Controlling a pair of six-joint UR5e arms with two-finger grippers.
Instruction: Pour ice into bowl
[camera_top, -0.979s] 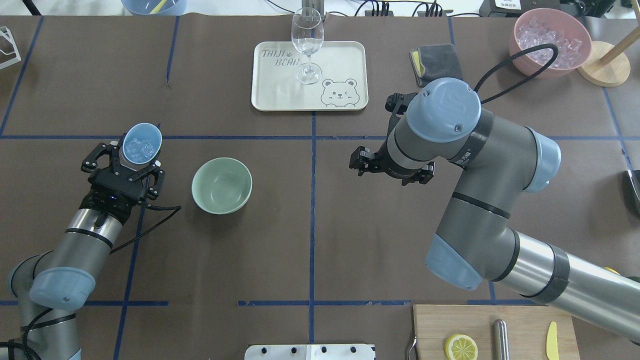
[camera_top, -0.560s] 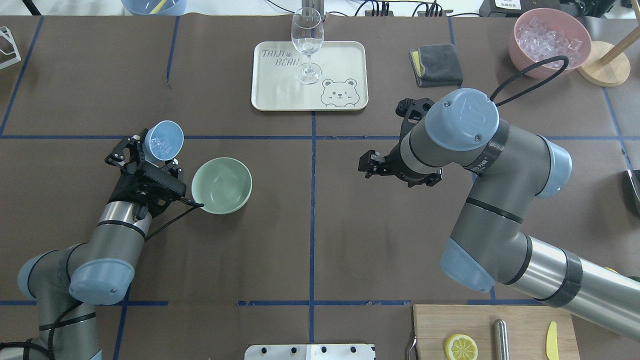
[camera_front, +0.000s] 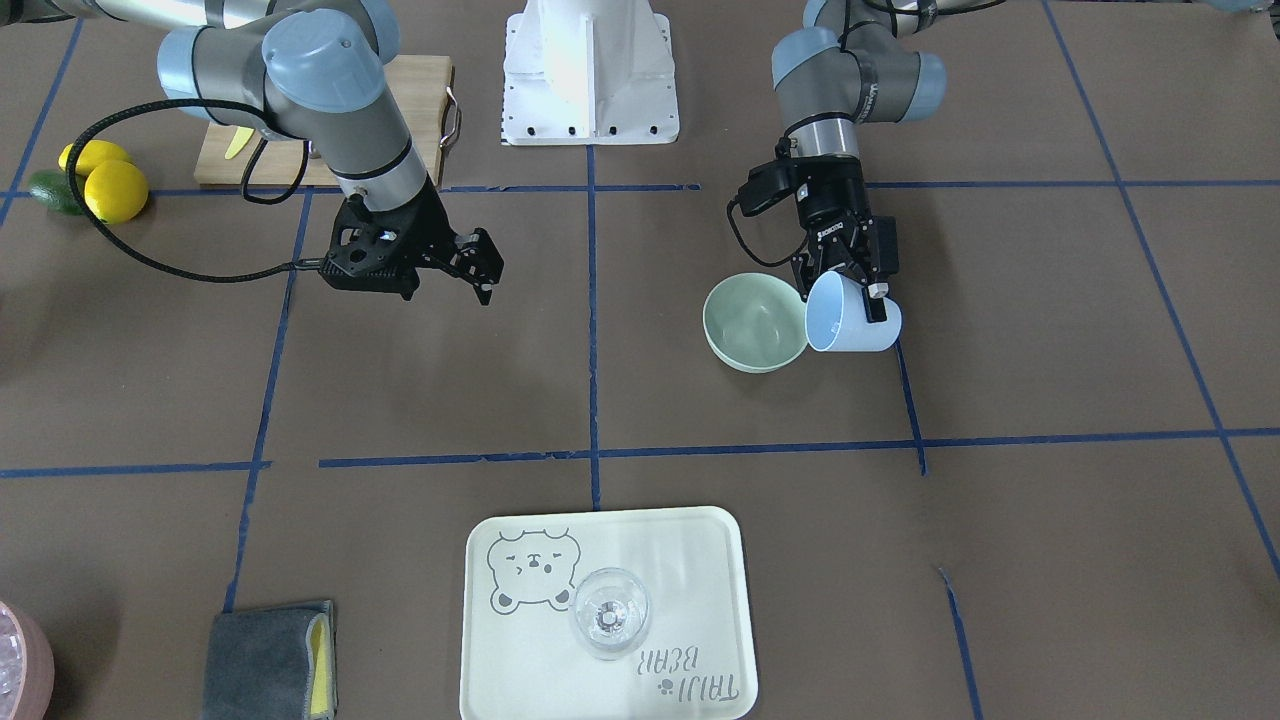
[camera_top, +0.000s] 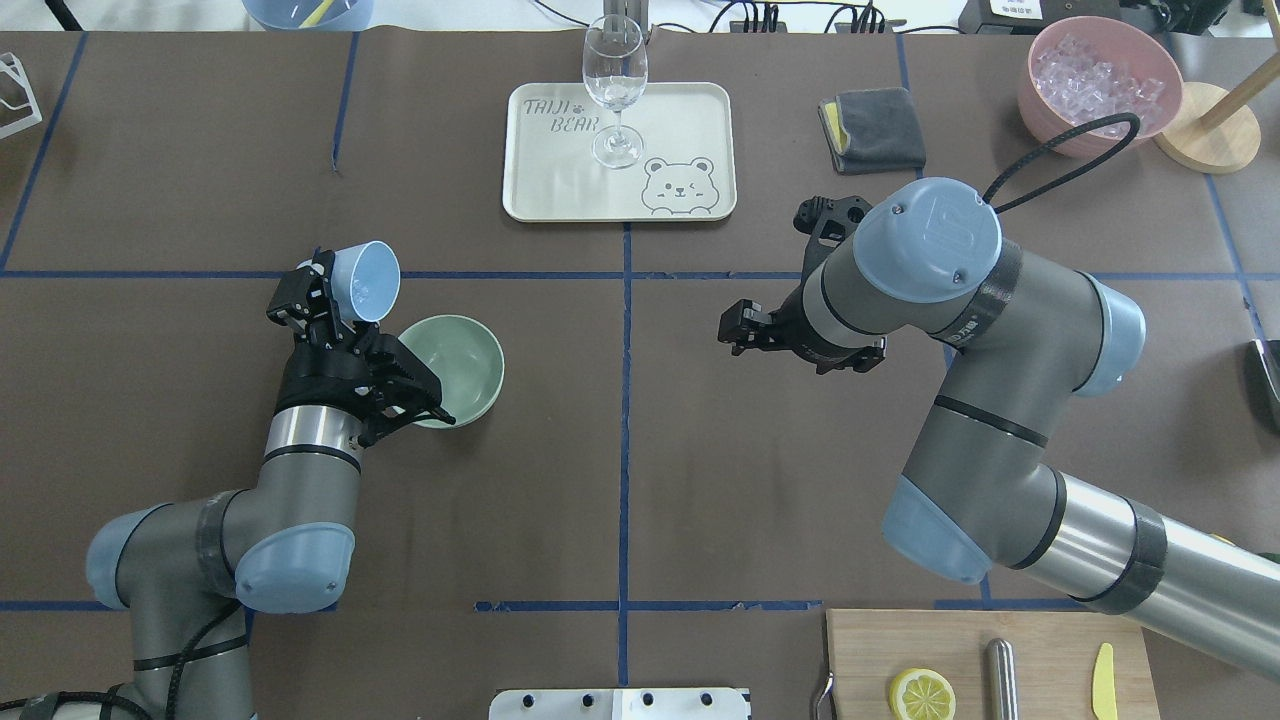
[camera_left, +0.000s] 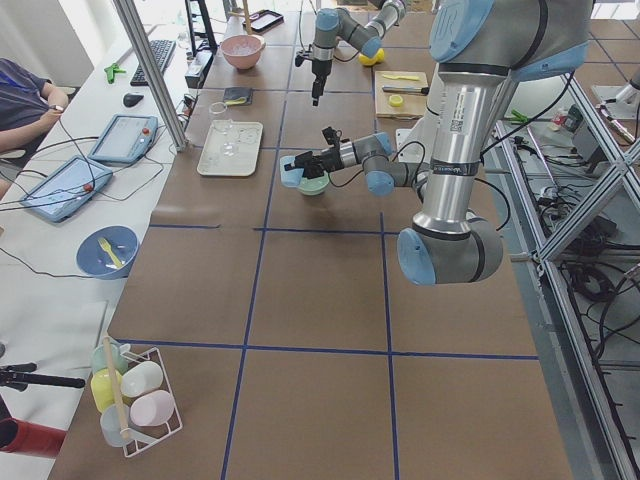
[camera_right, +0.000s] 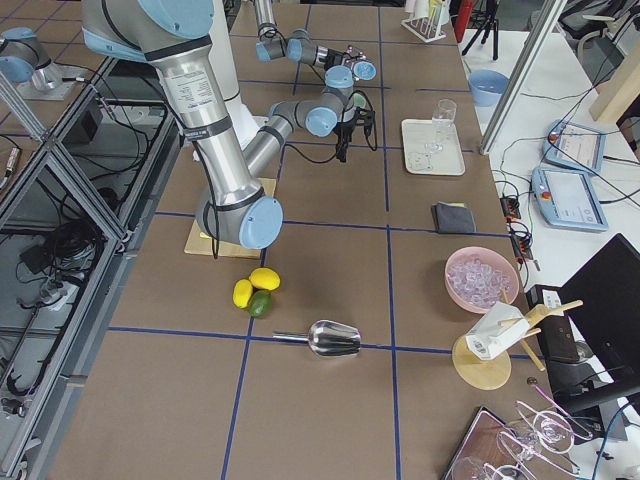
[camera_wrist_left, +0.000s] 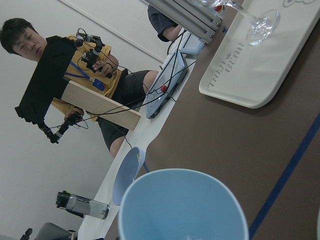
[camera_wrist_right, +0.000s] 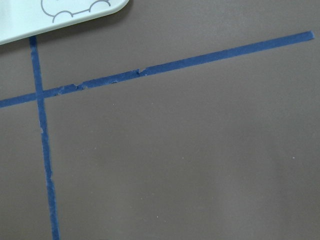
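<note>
My left gripper is shut on a light blue cup and holds it tilted, its mouth turned towards the pale mint-green bowl just beside it. In the front-facing view the cup hangs at the rim of the bowl, whose inside looks bare. The ice in the cup is hardly visible; the left wrist view shows only the cup's rim. My right gripper is open and empty above the table, well away from the bowl.
A cream tray with a clear wine glass lies at the back middle. A grey cloth and a pink container of ice cubes are at the back right. A cutting board with a lemon slice is at the front right.
My left arm has swung the blue cup right, up to the bowl, and tipped it further over. My right arm shifted slightly right, then held still.
</note>
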